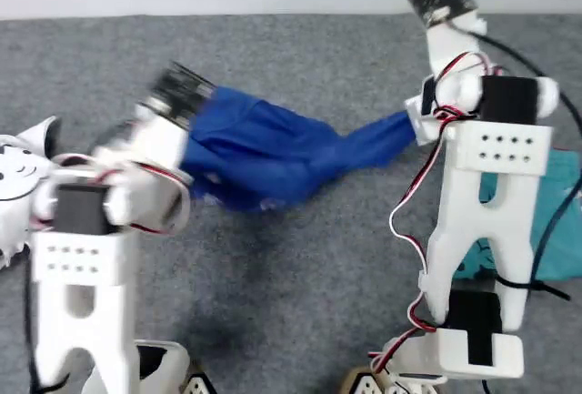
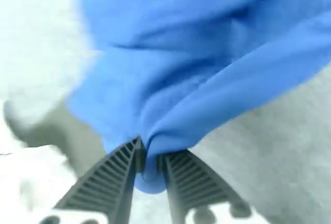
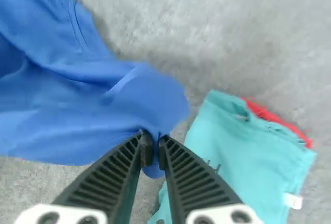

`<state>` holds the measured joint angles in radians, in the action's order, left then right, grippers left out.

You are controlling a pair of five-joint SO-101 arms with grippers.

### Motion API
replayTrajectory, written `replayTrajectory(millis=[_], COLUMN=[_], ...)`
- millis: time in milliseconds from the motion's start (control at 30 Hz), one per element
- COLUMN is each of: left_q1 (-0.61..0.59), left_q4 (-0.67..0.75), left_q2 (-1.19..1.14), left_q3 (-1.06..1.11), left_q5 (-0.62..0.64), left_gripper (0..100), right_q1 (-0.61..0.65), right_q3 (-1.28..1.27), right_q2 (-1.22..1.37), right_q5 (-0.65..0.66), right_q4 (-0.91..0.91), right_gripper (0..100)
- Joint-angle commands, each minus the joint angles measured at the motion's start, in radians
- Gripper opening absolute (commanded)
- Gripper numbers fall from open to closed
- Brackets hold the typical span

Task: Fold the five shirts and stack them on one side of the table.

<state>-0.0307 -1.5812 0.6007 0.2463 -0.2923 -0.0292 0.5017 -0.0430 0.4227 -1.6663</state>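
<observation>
Left gripper (image 2: 150, 164) pinches a bunched edge of the blue shirt (image 2: 207, 53), jaws pressed together on the cloth. Right gripper (image 3: 151, 154) clamps the opposite end in the same way. The garment spans from one gripper to the other over the grey table (image 1: 300, 257), probably so that it can be drawn out flat before folding. Just beside the right gripper a folded teal shirt (image 3: 243, 151) lies on a red shirt (image 3: 274, 118), apparently the start of the stack.

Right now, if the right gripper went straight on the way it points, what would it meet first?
The blue shirt pinched in the right gripper: its bunched fold lies just past the tips. Beyond that probably the grey table, though depth is unclear. The teal shirt lies off that line.
</observation>
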Motion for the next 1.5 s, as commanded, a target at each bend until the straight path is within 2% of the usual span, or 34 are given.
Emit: replayTrajectory(millis=[0,133,333,633,767,900,1000,1267,1467], left_q1=[-0.115,-0.169,-0.167,-0.167,-0.164,-0.164,-0.164,-0.167,-0.167], left_q4=[0.021,0.066,0.083,0.075,0.003,-0.075,-0.143,-0.161,-0.164], left_q2=[-0.017,-0.077,-0.12,-0.118,-0.118,-0.114,-0.083,-0.02,0.063], left_q3=[-0.208,-0.397,-0.638,-0.891,-0.937,-0.946,-0.957,-0.96,-0.957], left_q5=[0.008,0.008,-0.037,-0.117,-0.132,-0.232,-0.253,-0.316,-0.327], left_gripper=[0,0,0,0,0,0,0,0,0], right_q1=[0.007,0.007,0.005,0.002,0.005,0.005,0.005,0.005,0.001], right_q3=[0.21,0.43,0.715,0.953,1.04,1.114,1.178,1.091,0.984], right_q2=[-0.01,-0.01,-0.008,-0.008,-0.01,-0.01,-0.012,-0.16,-0.314], right_q5=[-0.003,-0.005,-0.005,-0.003,0.064,0.129,0.172,0.203,0.275], right_q4=[-0.047,-0.05,0.013,0.096,0.09,0.084,0.082,0.084,0.082], right_gripper=[1.0,1.0,1.0,1.0,1.0,1.0,1.0,1.0,1.0])
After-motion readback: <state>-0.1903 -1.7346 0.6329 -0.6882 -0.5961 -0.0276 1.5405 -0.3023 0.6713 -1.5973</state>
